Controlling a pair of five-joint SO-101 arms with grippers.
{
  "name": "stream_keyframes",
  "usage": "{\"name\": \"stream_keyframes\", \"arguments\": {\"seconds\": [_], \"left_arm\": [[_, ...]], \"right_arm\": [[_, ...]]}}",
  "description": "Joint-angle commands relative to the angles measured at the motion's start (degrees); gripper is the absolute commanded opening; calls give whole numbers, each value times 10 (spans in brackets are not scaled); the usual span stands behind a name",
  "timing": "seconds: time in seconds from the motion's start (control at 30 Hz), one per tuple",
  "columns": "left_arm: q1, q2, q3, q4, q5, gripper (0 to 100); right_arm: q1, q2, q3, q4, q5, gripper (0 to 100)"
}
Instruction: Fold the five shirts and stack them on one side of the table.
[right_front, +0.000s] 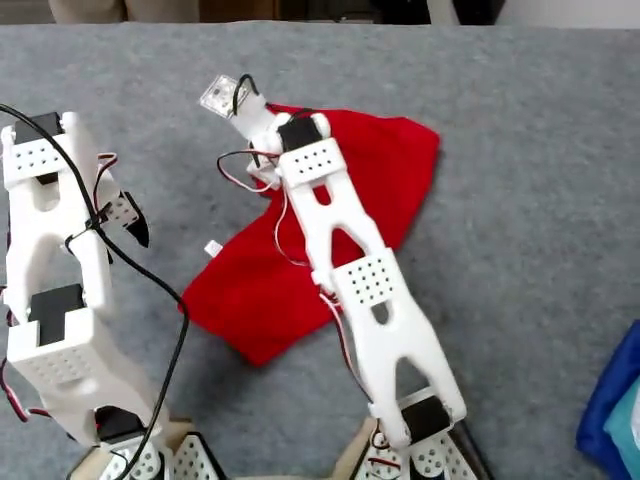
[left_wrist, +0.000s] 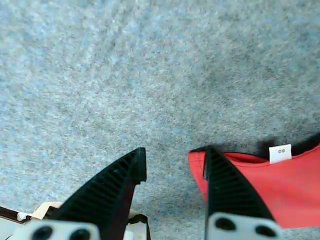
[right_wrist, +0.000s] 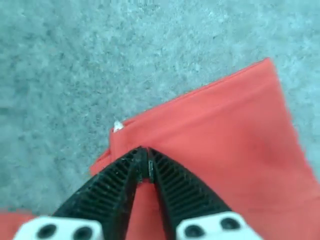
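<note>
Right tool (right_wrist: 145, 156): jaws pressed together, tips at the edge of a doubled-over layer of the red cloth shirt (right_wrist: 225, 150). I judge that a pinch of hem sits between them, though the cloth there is too thin to make out.
Left tool (left_wrist: 175, 155): jaws wide apart, holding nothing, over the bare grey felted surface (left_wrist: 125, 65) just beside the shirt's corner.
Shirt: lies rumpled and partly doubled on the surface, with the right arm stretched across it.
Label: a small white sewn-in label (left_wrist: 280, 153) sits at the shirt's edge, on the side nearest the left tool.
Other cloth: blue and teal cloth (right_front: 612, 400) lies well apart from the shirt, at the surface's edge on the right arm's side.
Stage: early, by my judgement. This shirt's fold is only partly made, and no stack lies near the shirt.
Risk, dragging: nothing pins the shirt's opposite side, so a pull from a single pinch point may slide the whole shirt instead of turning a flap.
Risk, slipping: so thin a bite of hem could slip out mid-lift, dropping the layer skewed or bunched.
Risk, snagging: the loose red wires (right_front: 235, 170) beside the shirt's edge could catch a raised fold.
</note>
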Motion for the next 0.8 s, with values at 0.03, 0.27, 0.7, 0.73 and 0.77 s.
{"name": "stream_keyframes", "arguments": {"seconds": [0.03, 0.27, 0.7, 0.73, 0.77], "left_arm": [[-5, -7, 1, 5, -5, 199], [-4, -7, 1, 5, -5, 199], [-5, -5, 2, 5, -1, 199], [-5, -3, 2, 5, -1, 199], [-5, -3, 2, 5, -1, 199]], "right_arm": [[11, -15, -133, 75, -2, 6], [9, -145, -123, 171, -5, 6], [-4, -43, 67, 76, -27, 330], [-7, -36, 69, 81, -26, 361], [-9, -34, 64, 93, -27, 379]]}}
